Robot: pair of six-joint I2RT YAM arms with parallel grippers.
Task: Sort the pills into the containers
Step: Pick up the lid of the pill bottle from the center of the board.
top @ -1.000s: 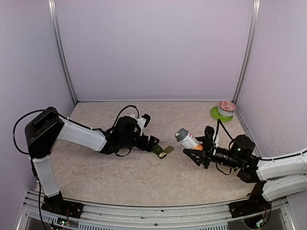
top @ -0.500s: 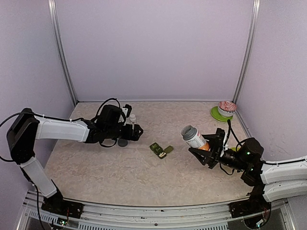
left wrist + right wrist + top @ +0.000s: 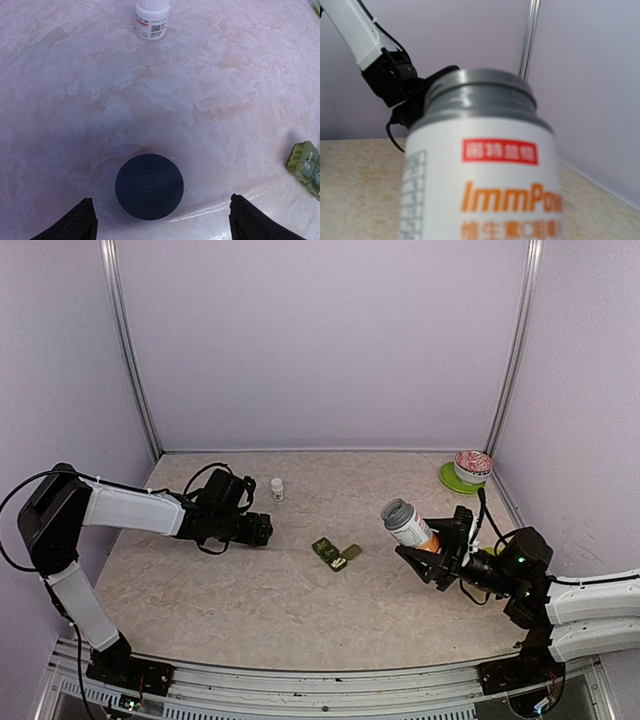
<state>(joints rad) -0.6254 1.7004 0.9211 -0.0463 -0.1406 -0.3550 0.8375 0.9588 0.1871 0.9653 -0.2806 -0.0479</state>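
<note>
Top view: left claw (image 3: 257,530) low over the left-centre of the tabletop (image 3: 300,612), arm stretched out along the surface. Whether it is open cannot be read from here, since the dark claw body masks what lies below it.

Left wrist view settles it. The left claw (image 3: 160,227) is released, with both fingertips (image 3: 80,222) spread wide at the bottom corners and touching nothing. A dark round cap (image 3: 149,186) lies flat on the tabletop (image 3: 225,75) between them, apart from both tips. Raised lettering on the cap is not legible. The cap cannot be picked out in the top view.

Small bottle (image 3: 277,488): white, upright, capped, beyond the left claw and apart from it. The wrist view shows its printed label at the top edge (image 3: 152,19).

Pill box (image 3: 335,554): green, at mid-tabletop between the two arms, loose. The wrist view catches only its edge at far right (image 3: 306,162).

Right claw (image 3: 428,548): grasping the big bottle (image 3: 405,523) by its lower end, clear of the tabletop, with the mouth tilted up and toward the left.

Right wrist view: the big bottle (image 3: 480,170) fills the frame, with a white body, a red tag, orange "ImmPow…" lettering and a grey threaded neck with no cap. The claw's own fingers are hidden behind it. The left arm (image 3: 380,60) is visible past the neck.

Bowl (image 3: 472,464) on a green saucer (image 3: 452,480) at the far right corner, top view only.
</note>
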